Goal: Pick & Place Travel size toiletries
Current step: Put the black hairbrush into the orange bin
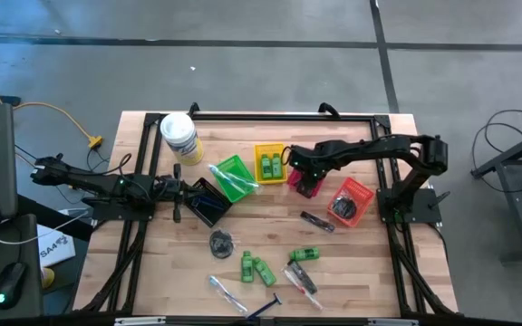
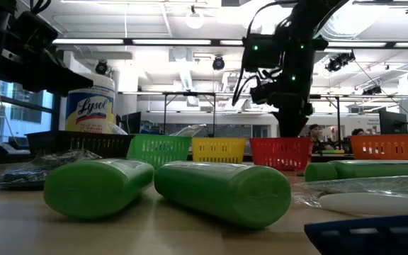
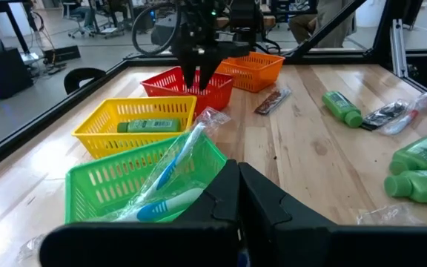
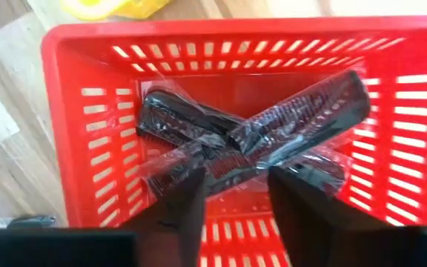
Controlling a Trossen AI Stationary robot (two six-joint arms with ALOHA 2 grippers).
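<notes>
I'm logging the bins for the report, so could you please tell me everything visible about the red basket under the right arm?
The red basket is a small rectangular bin of slotted plastic, upright on the wooden table between the yellow basket and the orange one. It holds several black combs in clear wrappers, lying crossed. The right gripper hangs open directly above it, holding nothing.

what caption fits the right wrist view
Right gripper, fingers open, hovers over the red basket holding wrapped black combs.

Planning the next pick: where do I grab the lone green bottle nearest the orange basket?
Probably best to grip the green bottle across the middle of its body, coming straight down: it lies flat on its side, so its narrow width is open from above.
</notes>
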